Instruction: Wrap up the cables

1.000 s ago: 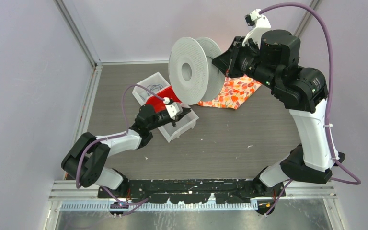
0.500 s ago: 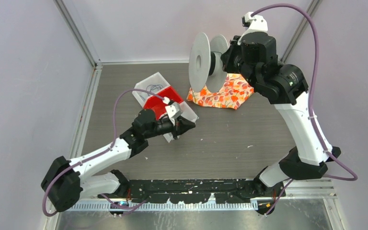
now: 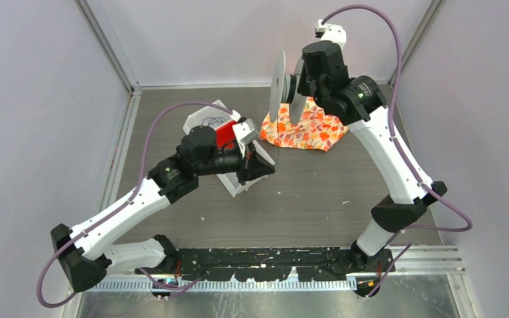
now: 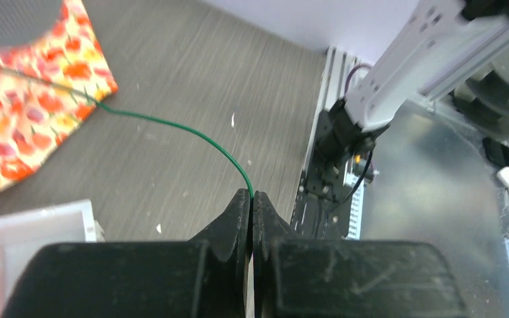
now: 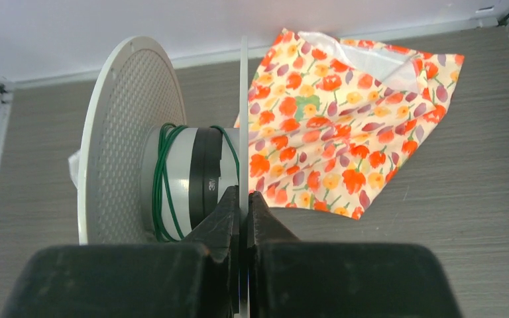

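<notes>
A thin green cable (image 4: 172, 124) runs from my left gripper (image 4: 251, 197) across the table towards the white spool. My left gripper (image 3: 267, 169) is shut on the cable's end, right of the clear bin. My right gripper (image 5: 244, 196) is shut on one thin flange of the white spool (image 5: 129, 139) and holds it in the air, edge-on in the top view (image 3: 279, 85). Several turns of green cable (image 5: 162, 179) lie round the spool's hub. More dark cable loops (image 3: 211, 121) lie in the bin.
A floral cloth (image 3: 305, 129) lies on the table below the spool; it also shows in the right wrist view (image 5: 344, 119). A clear plastic bin (image 3: 233, 182) with a red part (image 3: 224, 136) sits under my left arm. Walls close the back and sides.
My right arm lowered the spool and turned it edge-on to the top camera. My left arm stretched out, carrying its gripper up and a little to the right beside the bin.
</notes>
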`<state>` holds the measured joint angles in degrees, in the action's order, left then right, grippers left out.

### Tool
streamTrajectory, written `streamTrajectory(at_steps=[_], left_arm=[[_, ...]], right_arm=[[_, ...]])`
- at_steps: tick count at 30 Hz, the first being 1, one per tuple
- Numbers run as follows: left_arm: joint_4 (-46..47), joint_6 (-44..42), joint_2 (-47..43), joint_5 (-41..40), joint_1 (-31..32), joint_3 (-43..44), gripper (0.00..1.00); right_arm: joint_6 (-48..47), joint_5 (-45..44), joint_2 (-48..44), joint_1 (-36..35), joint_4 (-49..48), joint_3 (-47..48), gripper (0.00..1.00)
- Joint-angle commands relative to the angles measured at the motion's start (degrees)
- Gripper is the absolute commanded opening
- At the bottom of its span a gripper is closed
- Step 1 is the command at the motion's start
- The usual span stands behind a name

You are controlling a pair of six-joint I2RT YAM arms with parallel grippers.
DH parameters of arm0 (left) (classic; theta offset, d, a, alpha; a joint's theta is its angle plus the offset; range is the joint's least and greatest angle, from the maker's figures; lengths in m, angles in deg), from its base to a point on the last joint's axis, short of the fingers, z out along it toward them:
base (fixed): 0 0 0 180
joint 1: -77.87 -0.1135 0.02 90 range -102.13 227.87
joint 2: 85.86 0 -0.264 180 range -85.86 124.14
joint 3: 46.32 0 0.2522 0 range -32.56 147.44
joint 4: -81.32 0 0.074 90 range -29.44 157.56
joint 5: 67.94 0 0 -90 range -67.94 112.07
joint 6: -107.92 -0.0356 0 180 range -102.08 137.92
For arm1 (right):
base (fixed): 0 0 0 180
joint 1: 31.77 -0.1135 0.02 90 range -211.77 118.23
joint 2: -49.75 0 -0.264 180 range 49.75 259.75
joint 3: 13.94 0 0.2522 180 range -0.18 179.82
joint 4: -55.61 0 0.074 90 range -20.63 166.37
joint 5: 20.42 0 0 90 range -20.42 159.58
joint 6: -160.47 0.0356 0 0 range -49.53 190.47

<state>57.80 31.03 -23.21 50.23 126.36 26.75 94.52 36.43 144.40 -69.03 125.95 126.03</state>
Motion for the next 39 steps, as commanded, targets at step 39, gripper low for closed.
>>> streamTrajectory(at_steps=[39], left_arm=[[-17.5,-27.4,2.2,11.7,-6.7,22.6,0.00]], right_arm=[[-18.9,48.4,-23.7,-4.0,16.1,-18.3,0.00]])
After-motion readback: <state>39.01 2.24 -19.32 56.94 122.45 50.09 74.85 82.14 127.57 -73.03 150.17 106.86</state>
